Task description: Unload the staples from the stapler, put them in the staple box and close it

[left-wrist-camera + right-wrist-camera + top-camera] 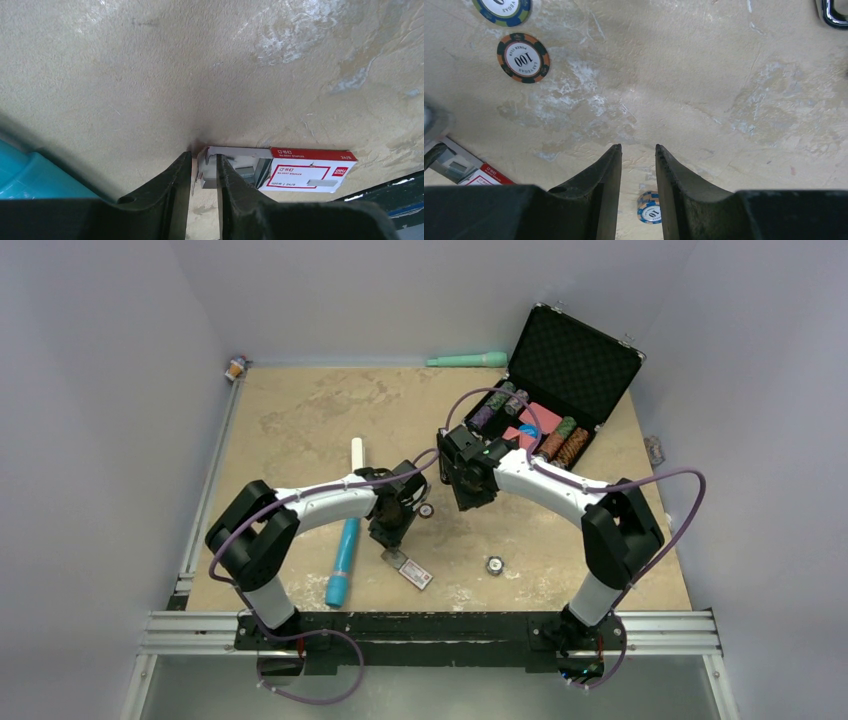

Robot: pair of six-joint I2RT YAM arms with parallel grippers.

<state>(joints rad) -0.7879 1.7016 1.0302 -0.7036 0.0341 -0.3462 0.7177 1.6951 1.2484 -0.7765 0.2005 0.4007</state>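
The stapler does not show clearly in any view. My left gripper [392, 530] hangs low over the table with its jaws a narrow gap apart. In the left wrist view the left gripper [204, 156] straddles the open end of a red-and-white staple box [305, 171]. One fingertip [225, 172] is inside the white pulled-out tray [207, 167], where grey staples lie. A sliver of table shows between the other fingertip and the tray. My right gripper [466, 480] is slightly open, empty, and above bare table [638, 147].
A blue tube [342, 562] lies left of the staple box [412, 572], and a white cylinder [357, 453] lies behind it. Loose poker chips [494, 565] [523, 57] [650, 209] lie on the table. An open black case [572, 365] with chips stands back right, and a teal object [467, 360] lies at the back.
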